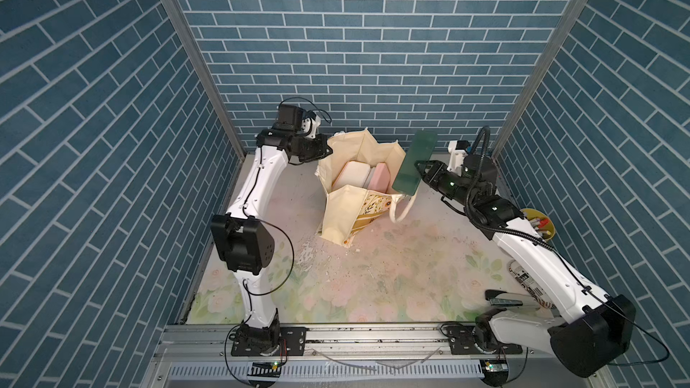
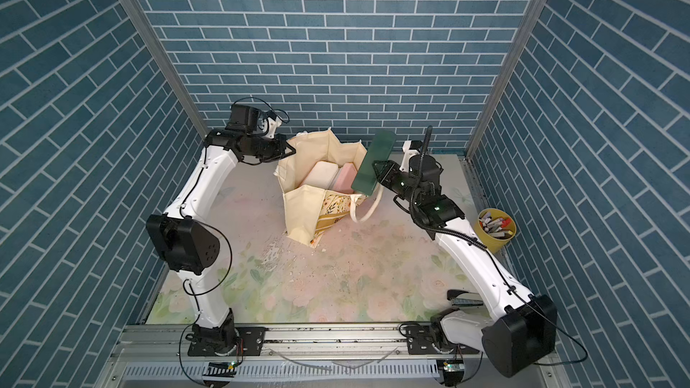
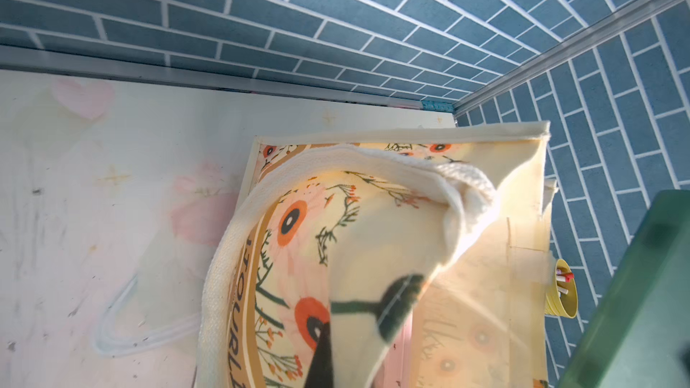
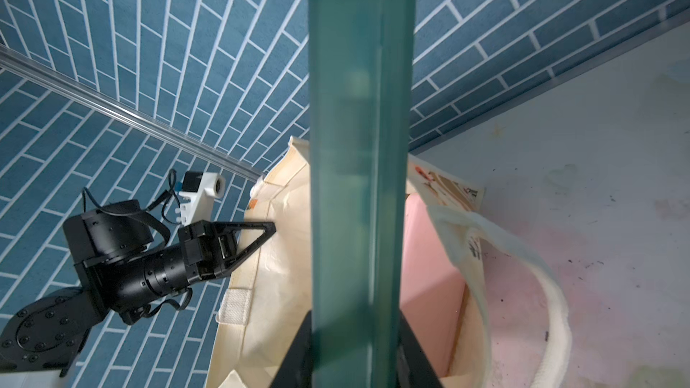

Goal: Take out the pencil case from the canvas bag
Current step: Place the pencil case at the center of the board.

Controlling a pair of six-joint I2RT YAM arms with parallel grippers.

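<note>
Two boxes [image 1: 351, 177] inside canvas bag [image 1: 341, 214].

Dark green translucent flat pencil case [image 4: 358, 143]: blurred in right wrist view, lower end cut by the frame, hides right gripper [image 1: 418, 170] tips there. Cream canvas bag [image 1: 338, 214]: panel lettering too small to read in top views. White box [image 1: 351, 175] and pink box [image 1: 381, 179] inside bag: bottoms hidden by its walls. Yellow pen cup [image 1: 552, 233] right of bag: half behind the arm.

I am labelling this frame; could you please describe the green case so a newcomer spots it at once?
Find the cream canvas bag near the back wall. By its rim, the right gripper holds the green case aloft. Unlike the white box and pink box inside, it is dark green.
</note>
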